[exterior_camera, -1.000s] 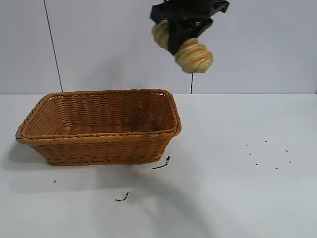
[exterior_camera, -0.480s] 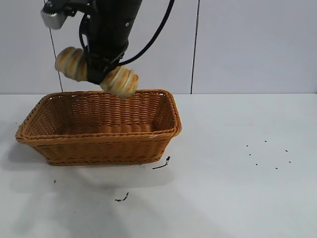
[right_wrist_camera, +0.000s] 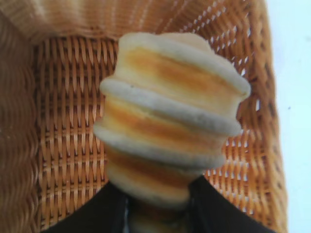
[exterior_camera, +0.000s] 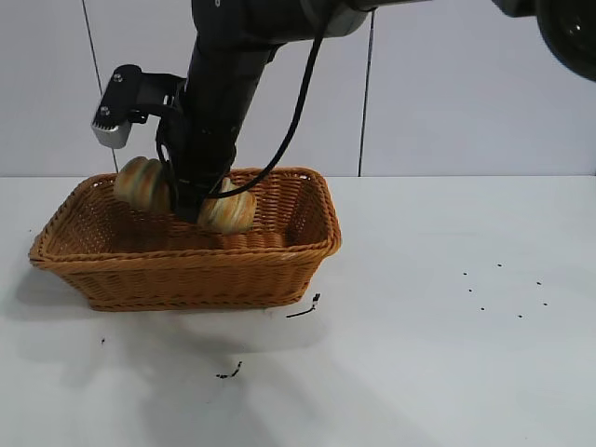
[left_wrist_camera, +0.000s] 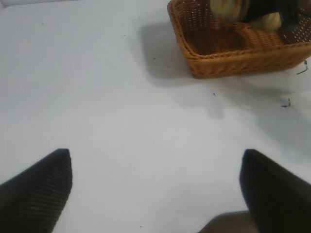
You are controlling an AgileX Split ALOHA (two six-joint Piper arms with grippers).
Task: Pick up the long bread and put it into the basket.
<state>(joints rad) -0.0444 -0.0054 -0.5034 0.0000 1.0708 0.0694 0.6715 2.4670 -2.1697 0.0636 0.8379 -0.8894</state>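
Inside the basket point(exterior_camera: 186, 270): crowded by the right gripper point(exterior_camera: 191, 200) and the long bread point(exterior_camera: 228, 212) lying across between its walls. Open table point(exterior_camera: 447, 354) right of and nearer than the basket, only small dark specks point(exterior_camera: 503, 291).

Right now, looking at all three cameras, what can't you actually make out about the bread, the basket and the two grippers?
- Exterior view: the middle of the long bread is hidden by the right gripper, so the grip cannot be checked.
- Right wrist view: the bread's near end is hidden between the dark fingers; the loaf covers much of the basket floor.
- Left wrist view: the frame edge cuts off the basket's far end; the left gripper stands open over bare table.
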